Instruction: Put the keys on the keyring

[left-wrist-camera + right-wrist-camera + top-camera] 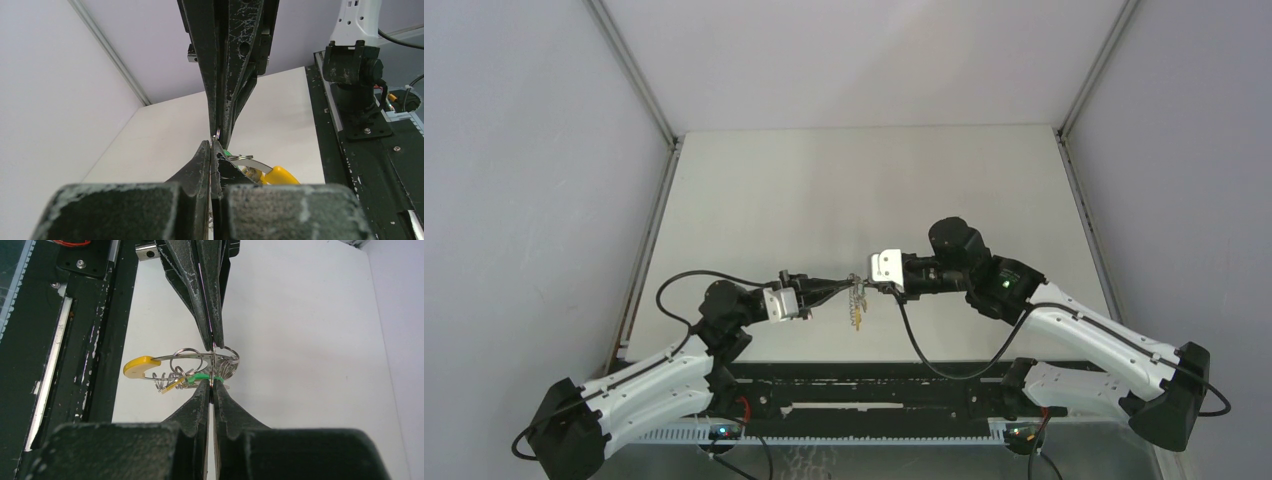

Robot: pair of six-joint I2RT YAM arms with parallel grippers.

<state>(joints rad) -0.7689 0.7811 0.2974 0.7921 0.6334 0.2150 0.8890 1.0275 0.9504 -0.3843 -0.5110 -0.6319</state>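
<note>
Pale desk below. Raised at mid-frame, the keyring is pinched by the closed left end effector and closed right end effector. Yellow key and green key hang bunched there; threading is judged nearly done, though unconfirmed.

— How do the arms stand?
— The left arm and the right arm both bend inward, with their wrists facing each other.
— And the grippers?
— The left gripper and the right gripper meet tip to tip, each pinched tight.
</note>
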